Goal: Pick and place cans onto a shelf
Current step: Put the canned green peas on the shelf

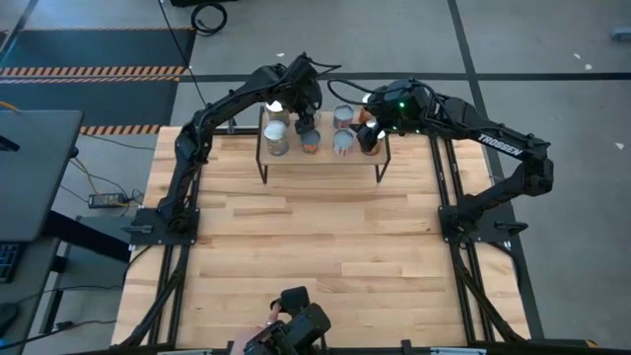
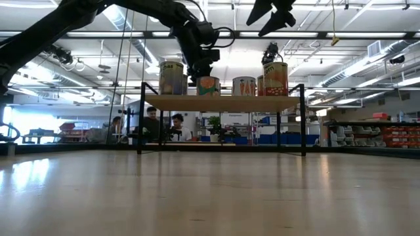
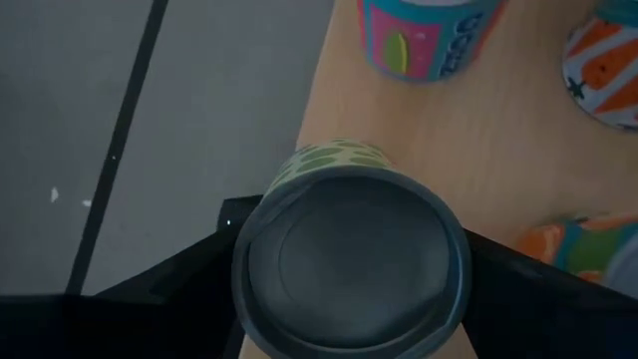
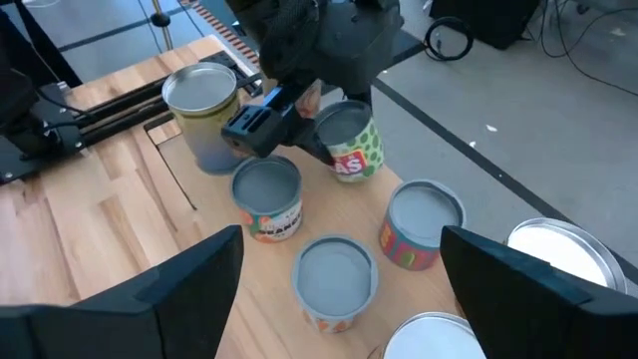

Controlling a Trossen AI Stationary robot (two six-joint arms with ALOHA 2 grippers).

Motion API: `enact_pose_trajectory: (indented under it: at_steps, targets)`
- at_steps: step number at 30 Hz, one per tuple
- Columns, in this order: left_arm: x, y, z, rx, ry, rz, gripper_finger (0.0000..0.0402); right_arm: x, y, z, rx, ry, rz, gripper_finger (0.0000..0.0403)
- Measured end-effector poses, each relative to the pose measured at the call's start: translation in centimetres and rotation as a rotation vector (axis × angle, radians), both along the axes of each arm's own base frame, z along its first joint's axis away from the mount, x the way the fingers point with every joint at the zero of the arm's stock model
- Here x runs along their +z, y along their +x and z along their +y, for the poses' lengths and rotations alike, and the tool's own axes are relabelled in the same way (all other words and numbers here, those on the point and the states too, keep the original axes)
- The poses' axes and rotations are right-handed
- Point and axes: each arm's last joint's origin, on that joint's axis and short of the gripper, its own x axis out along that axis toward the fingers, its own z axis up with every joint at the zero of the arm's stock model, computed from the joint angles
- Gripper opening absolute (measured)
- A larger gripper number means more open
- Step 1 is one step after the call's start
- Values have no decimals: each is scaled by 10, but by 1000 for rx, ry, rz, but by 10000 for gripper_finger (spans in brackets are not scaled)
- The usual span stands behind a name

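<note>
The shelf (image 1: pixel 325 166) stands at the table's far edge with several cans on its top board (image 2: pixel 223 103). My left gripper (image 1: pixel 307 116) reaches down over a green-labelled can (image 3: pixel 349 264), also seen in the right wrist view (image 4: pixel 351 142), at the board's far edge, and is shut on it. My right gripper (image 4: pixel 334 299) hangs open above the shelf's right end with nothing between its fingers. Below it stand grey-topped cans (image 4: pixel 269 197) (image 4: pixel 334 277) (image 4: pixel 421 221). My left gripper has the green-labelled can between its two fingers, one finger (image 3: pixel 204 274) on each opposite side of the wall just under the top rim (image 3: pixel 261 204). The fingers come steeply from above. The can stands upright with its bottom on the shelf board (image 2: pixel 208 94).
A taller silver-topped can (image 4: pixel 204 110) stands at the shelf's left end and two white-topped cans (image 4: pixel 558 257) at its right end. Beyond the shelf's far edge lies grey floor (image 3: pixel 150 120). People sit in the room behind (image 2: pixel 164 124). The wooden tabletop (image 1: pixel 315 247) spreads in front of the shelf.
</note>
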Motion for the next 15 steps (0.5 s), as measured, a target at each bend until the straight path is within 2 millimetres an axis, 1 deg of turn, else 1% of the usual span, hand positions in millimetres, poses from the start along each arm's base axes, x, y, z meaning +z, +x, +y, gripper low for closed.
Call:
enact_pose_trajectory:
  at_steps: [7,12,15]
  targets:
    - [1,2,1,-9,30,-8,313,0,-2,-5,-8,7,-3,347]
    - [1,1,1,-8,26,-5,289,0,-2,-4,2,13,-5,347]
    - [1,1,1,-6,25,-6,299,0,-2,-4,7,17,-7,347]
